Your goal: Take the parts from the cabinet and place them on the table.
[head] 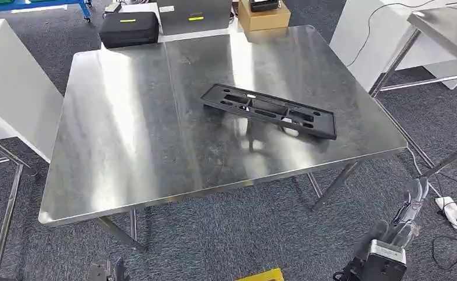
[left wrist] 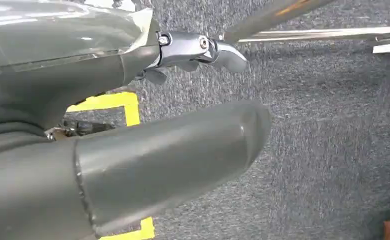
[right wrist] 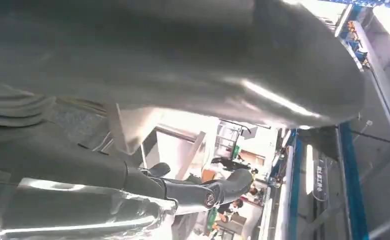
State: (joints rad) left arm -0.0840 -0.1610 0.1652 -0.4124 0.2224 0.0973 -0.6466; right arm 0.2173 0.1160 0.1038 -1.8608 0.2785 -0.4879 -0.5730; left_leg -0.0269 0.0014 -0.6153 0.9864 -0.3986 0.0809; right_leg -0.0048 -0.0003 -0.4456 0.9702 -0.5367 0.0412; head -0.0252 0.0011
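We judge one part already delivered — the black plastic frame (head: 269,110) lies flat on the steel table (head: 120,146), right of centre. Next we would turn away for another, swinging our arms wide of the table edge. Our left hand (left wrist: 133,145) and right hand (right wrist: 183,100) hold nothing, fingers apart, well away from it.

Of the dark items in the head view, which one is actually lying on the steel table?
The long black slotted part, lying flat on the steel table right of centre. The black case and grey case are beyond the far edge, off the table.
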